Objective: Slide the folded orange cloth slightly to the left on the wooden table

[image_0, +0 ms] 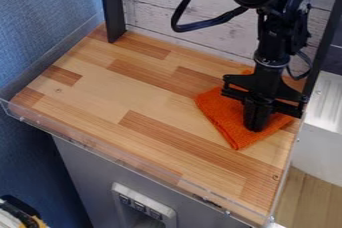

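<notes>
The black gripper (256, 122) hangs down at the right side of the work surface, its lower end over an orange cloth (229, 123). The cloth lies folded and nearly flat on the wood, with one corner toward the front and another toward the left. Part of the cloth is hidden behind and beneath the gripper. Whether the gripper touches or grasps the fabric cannot be told.
A wooden tabletop (127, 92) has a clear raised rim (93, 149) along its front and left. Dark posts (112, 7) stand at the back left and right, before a whitewashed plank wall (153, 2). A white metallic unit (324, 122) stands beyond the right edge.
</notes>
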`<action>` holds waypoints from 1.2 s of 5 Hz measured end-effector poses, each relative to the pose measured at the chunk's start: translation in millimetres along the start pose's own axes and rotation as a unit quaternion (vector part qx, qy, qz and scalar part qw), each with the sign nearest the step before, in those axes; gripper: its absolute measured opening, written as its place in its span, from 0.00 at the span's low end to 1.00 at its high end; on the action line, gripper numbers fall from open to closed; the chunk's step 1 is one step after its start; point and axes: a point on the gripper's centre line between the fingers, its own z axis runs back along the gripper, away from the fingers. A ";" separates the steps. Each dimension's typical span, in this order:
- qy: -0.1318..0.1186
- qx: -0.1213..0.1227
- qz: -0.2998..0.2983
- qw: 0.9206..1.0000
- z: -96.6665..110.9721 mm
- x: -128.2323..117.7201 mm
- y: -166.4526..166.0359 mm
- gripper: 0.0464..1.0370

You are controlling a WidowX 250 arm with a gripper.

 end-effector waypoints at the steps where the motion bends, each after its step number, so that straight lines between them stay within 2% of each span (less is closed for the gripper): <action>1: 0.000 0.000 -0.005 1.000 -0.8 8.6 9.3 0.01; 4: 0.011 -0.002 -0.014 1.000 -2.1 26.7 33.5 0.01; 6: 0.013 -0.003 -0.012 1.000 -2.1 29.6 46.4 0.04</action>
